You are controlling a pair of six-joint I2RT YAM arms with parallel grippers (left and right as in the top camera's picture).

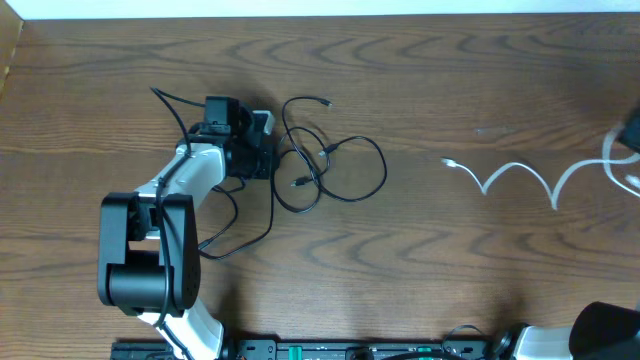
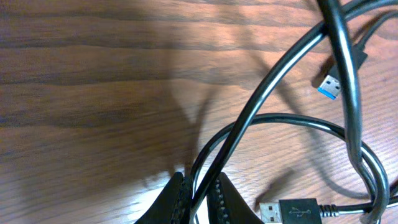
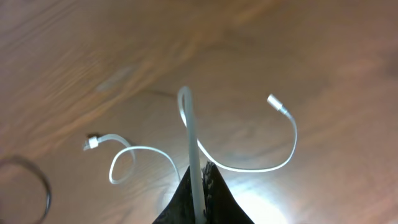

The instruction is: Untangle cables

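Observation:
The black cable (image 1: 340, 170) lies in loose loops at centre-left of the table, apart from the white cable. My left gripper (image 1: 270, 158) sits at the left edge of those loops. In the left wrist view it (image 2: 200, 198) is shut on a strand of the black cable (image 2: 273, 74), with a blue-tipped plug (image 2: 329, 86) and a second plug (image 2: 297, 211) lying nearby. The white cable (image 1: 520, 178) runs in waves across the right side. My right gripper (image 1: 628, 138), at the far right edge, is shut on the white cable (image 3: 189, 124), seen between its fingers (image 3: 200, 194).
Brown wooden table (image 1: 450, 80) all round. The left arm's base (image 1: 145, 250) stands at the lower left, with its own black wire (image 1: 240, 235) running along the arm. A bit of black loop (image 3: 45, 190) shows at the right wrist view's lower left.

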